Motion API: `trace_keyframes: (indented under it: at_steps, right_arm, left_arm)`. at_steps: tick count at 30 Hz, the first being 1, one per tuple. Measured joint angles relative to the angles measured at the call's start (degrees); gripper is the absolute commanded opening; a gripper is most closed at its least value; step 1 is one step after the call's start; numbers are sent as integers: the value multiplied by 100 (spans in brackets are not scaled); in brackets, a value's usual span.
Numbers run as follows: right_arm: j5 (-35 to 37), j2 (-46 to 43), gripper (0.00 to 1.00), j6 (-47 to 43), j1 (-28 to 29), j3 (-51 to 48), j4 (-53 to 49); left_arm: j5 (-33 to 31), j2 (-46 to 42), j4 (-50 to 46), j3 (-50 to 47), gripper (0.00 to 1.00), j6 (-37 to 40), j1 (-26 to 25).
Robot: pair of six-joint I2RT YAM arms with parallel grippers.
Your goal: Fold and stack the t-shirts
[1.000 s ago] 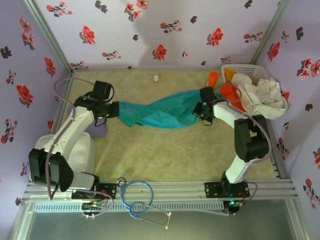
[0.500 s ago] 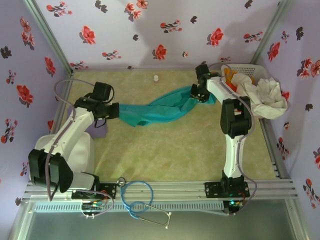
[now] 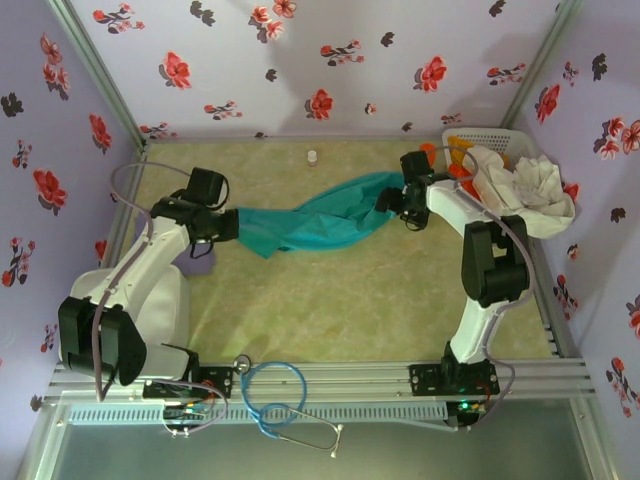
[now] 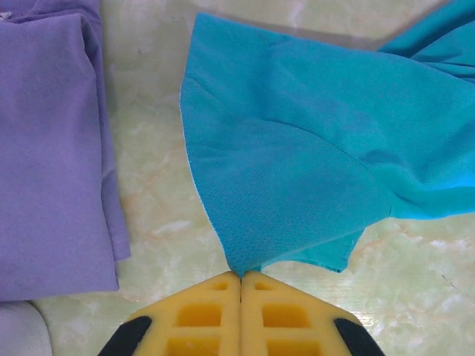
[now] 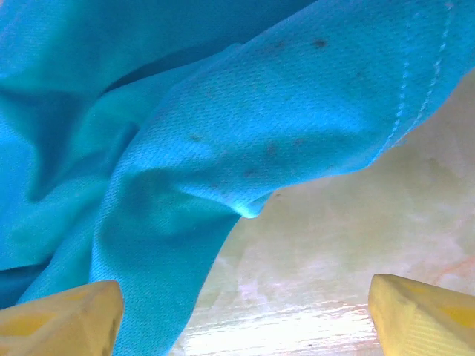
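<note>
Lilac walls w/ red flower print, greenish marbled tabletop, alum. rail in front.

No text, label, brand mark, number or sign can be read anywhere. The teal-green cloth t-shirt, just ahead of the jaws of the left gripper, shows only plain weave. The dusty purple cloth t-shirt, off to the left of those jaws in the left wrist view, is equally unmarked.
</note>
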Motion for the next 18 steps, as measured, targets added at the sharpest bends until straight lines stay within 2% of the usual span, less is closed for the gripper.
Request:
trace_keyframes:
  at_steps: [3,6,10,16,18]
  right_arm:
    - [-66,50,82,61,197,-208,280]
    - [-131,249,72,164,463,-238,459]
    - [-205,623,41,284,741,-55,551]
    - [-219,632,1,402,968,4,461]
    - [-219,507,0,382,1025,-83,317]
  left_arm:
    - [11,0,76,0,0,-37,0]
    - [39,0,103,0,0,-72,0]
    - [57,0,101,0,0,-90,0]
    - [55,-155,101,-111,0,-101,7]
    - [55,-208,85,-129,0,-101,17]
